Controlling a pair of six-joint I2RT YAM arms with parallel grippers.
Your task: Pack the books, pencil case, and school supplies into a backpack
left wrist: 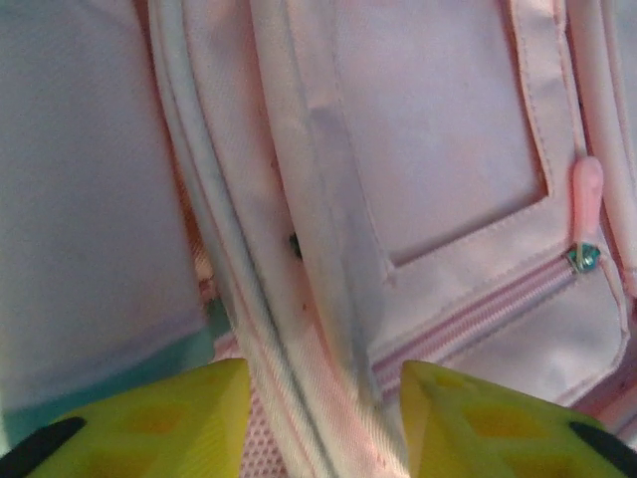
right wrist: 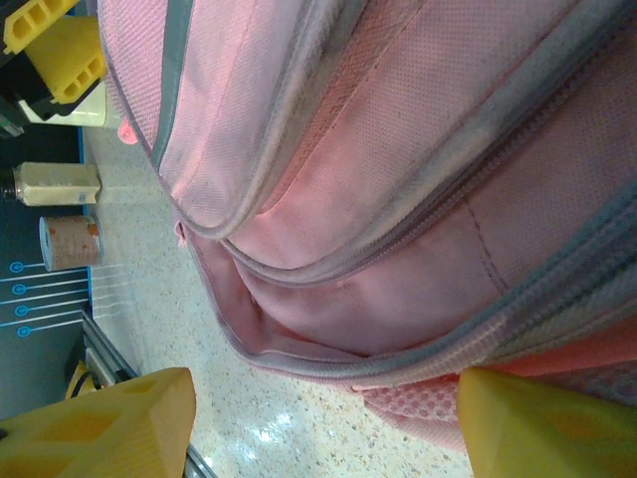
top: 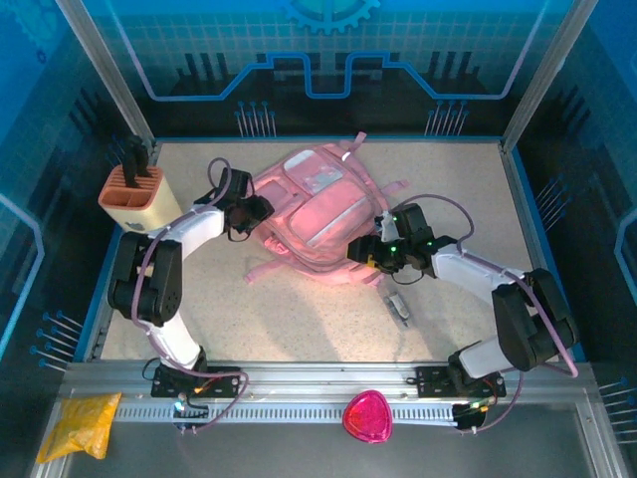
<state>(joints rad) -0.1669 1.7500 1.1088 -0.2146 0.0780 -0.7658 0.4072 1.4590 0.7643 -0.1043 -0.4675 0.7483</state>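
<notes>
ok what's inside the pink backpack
No contents show: pink fabric covers the inside of the backpack. A small grey-white piece lies outside, on the table near it.

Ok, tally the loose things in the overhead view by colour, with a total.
Pink: 2 (backpack, heart-shaped thing)
Yellow: 1 (plastic bag)
Beige: 1 (knife block)
Grey-white: 1 (small oblong piece)
Total: 5

Bright overhead light, clear wrist close-ups
</notes>
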